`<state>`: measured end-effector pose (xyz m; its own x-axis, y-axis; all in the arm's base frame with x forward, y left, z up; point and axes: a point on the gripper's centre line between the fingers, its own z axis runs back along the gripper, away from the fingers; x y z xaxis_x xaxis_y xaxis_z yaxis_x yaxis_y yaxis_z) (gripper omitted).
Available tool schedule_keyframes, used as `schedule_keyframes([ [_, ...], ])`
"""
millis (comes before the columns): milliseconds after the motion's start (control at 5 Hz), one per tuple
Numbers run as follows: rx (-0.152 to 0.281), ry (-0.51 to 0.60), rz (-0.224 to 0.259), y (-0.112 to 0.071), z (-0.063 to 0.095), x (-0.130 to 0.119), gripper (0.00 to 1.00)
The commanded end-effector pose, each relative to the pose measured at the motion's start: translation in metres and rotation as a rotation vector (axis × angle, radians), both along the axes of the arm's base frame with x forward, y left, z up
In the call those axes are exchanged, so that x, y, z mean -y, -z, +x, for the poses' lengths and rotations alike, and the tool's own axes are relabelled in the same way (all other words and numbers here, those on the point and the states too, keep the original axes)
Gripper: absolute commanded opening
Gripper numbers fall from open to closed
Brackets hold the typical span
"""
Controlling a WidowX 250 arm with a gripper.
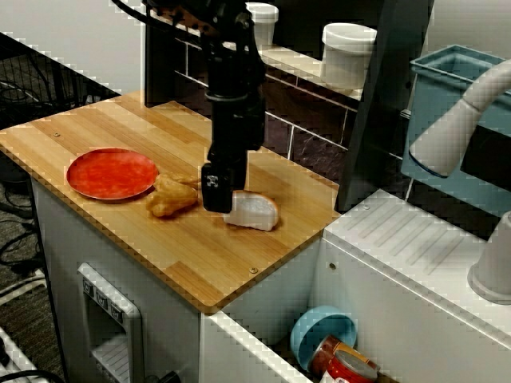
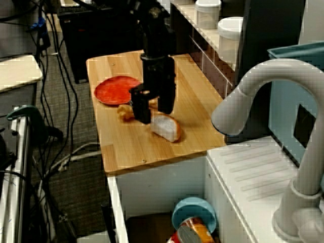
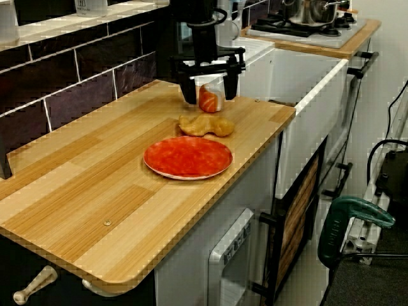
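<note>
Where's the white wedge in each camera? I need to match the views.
View with the blue bin: white wedge at centre, right of the tan fried piece.
View with the faucet: white wedge at centre, just below the pincer.
View with the stove: white wedge upper centre, between the pincer's fingers.
Shared landmark: the red plate.

The food slice (image 1: pixel 255 212) was a rounded wedge, orange-red over its curved back and white on its one flat face. It rested on the wooden counter (image 1: pixel 120 128) toward the right end, roughly midway between the near and far edges. The flat face stood upright and was turned toward the near edge. A brown fried-looking piece (image 1: pixel 171 197) lay just to the slice's left; whether the two touched could not be told. The slice sat between the spread fingers of the gripper (image 3: pixel 208 95), with a small gap on either side.
</note>
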<state>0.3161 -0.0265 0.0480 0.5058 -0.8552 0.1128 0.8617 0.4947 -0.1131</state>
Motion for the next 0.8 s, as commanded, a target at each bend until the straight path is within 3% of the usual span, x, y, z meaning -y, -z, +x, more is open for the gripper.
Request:
schedule_keyframes([
  [0, 0.076, -0.057, -0.05, -0.05, -0.012, -0.017, 1.0],
  [200, 0.052, -0.015, -0.038, -0.053, -0.021, -0.032, 1.0],
  [600, -0.006, 0.292, 0.033, -0.039, -0.024, -0.055, 1.0],
])
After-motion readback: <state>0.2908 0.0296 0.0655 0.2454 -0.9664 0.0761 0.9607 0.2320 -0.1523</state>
